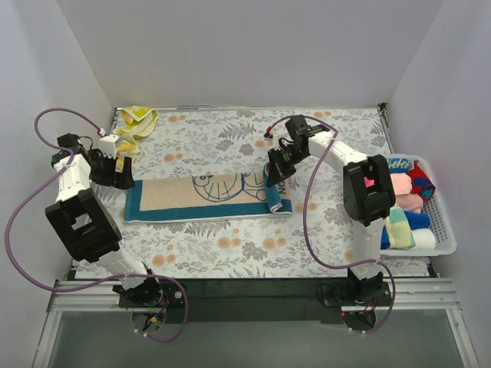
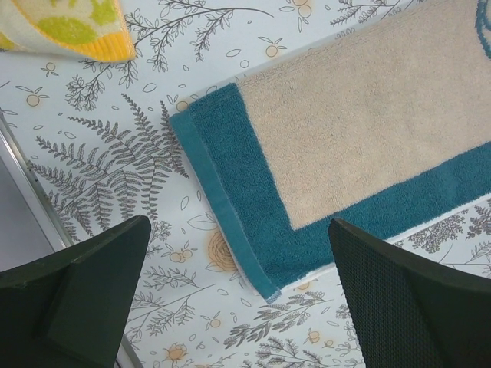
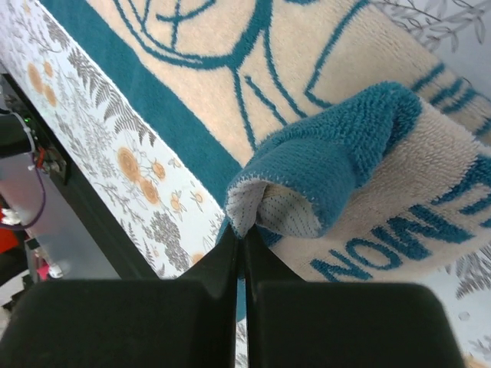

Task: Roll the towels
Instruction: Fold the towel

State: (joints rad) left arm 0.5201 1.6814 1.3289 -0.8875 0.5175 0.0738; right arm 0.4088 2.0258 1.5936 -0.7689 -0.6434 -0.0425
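I find the tan-and-blue towel (image 1: 207,198) lying left of the white slotted plastic basket (image 1: 445,230), apart from it, on the floral table covering (image 1: 230,253). It is a long terry rectangle, with a looped beige pile, a teal border and a teal line-drawn cartoon with lettering. The end farthest from the basket lies flat with a square hemmed corner. The end nearest the basket is lifted and curled over itself, showing a pale woven backing under the pile. The right gripper (image 3: 239,257) is clenched on that curled edge, its black fingers pressed together with the cloth at their tips. The left gripper (image 2: 238,230) is released, its dark textured fingers spread wide over the flat far end without touching the cloth. Inside the basket I note rolled towels (image 1: 406,203), soft cylinders in pink, red, blue and pale tones, packed side by side. A yellow patterned towel (image 1: 136,121) lies crumpled at the covering's corner farthest from the basket.
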